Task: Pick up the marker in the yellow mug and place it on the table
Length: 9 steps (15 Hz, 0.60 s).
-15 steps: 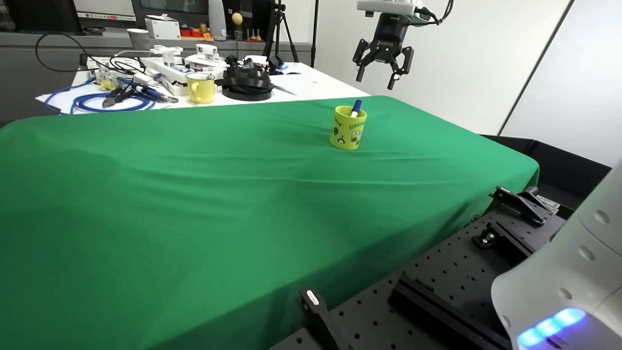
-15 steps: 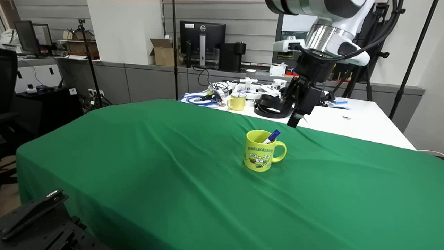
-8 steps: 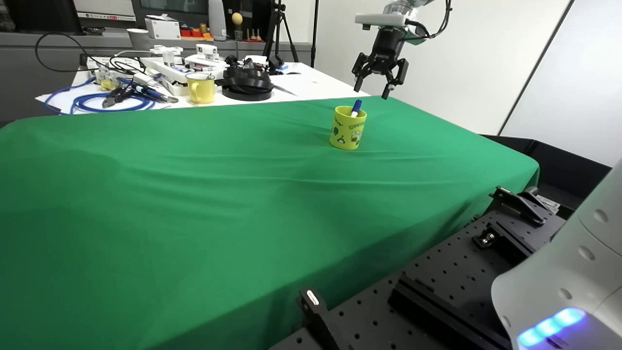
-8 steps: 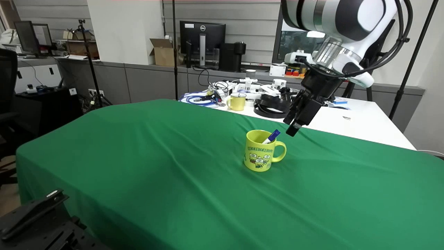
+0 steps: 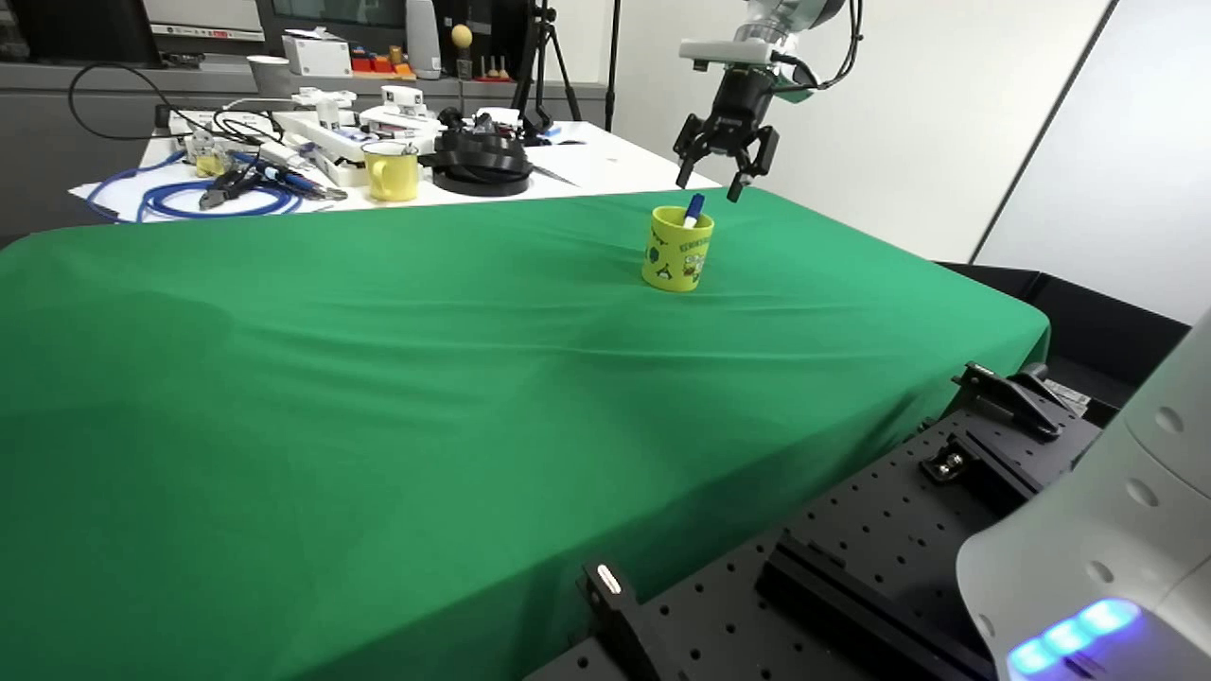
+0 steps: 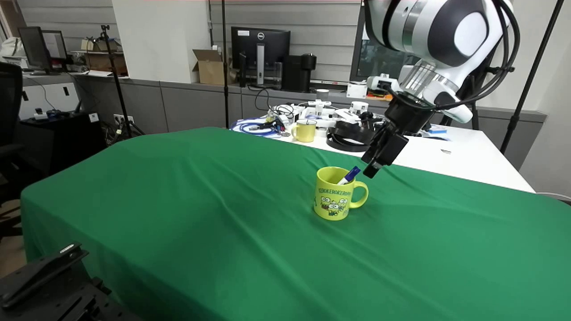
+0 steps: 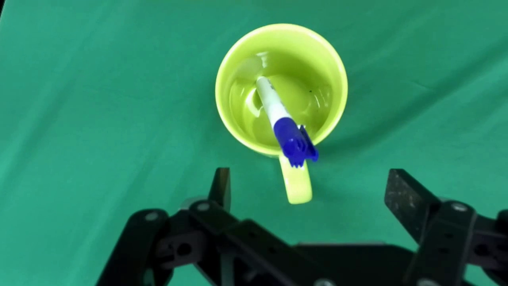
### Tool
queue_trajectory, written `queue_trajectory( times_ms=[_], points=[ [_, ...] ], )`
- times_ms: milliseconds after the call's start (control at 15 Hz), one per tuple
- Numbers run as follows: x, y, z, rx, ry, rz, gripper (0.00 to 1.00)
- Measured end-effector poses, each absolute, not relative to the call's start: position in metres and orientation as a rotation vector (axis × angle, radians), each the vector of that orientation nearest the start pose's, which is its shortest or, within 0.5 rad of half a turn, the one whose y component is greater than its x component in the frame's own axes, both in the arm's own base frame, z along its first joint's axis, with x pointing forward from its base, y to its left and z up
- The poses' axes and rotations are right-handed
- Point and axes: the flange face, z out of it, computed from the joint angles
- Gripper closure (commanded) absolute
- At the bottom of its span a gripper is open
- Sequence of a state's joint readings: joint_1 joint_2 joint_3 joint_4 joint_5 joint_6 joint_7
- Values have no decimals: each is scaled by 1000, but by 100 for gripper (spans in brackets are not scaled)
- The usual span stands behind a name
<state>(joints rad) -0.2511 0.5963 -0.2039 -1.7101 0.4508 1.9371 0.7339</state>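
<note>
While the arm (image 6: 428, 35) slants down, its 2-fingered claw (image 5: 709, 188) gapes near the mug (image 6: 332, 200).

Can read KEROKEROKERO in dark capitals across the side of the yellow mug (image 6: 331, 201) holding the marker (image 6: 349, 175), in an exterior view; cannot make out the end of that line. Can also read DELL, in a ring, on the back of the monitor (image 6: 270, 51). Cannot read the white sticker (image 6: 243, 33) near its top corner: too small.
</note>
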Motion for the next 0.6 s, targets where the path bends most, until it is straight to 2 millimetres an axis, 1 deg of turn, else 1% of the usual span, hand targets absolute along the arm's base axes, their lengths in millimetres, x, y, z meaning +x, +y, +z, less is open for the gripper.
queue_trajectory(
  times_ms=[400, 600],
  points=[
    [590, -238, 217, -2170, 1879, 592, 0],
    [591, -235, 215, -2166, 1882, 605, 0]
  ],
)
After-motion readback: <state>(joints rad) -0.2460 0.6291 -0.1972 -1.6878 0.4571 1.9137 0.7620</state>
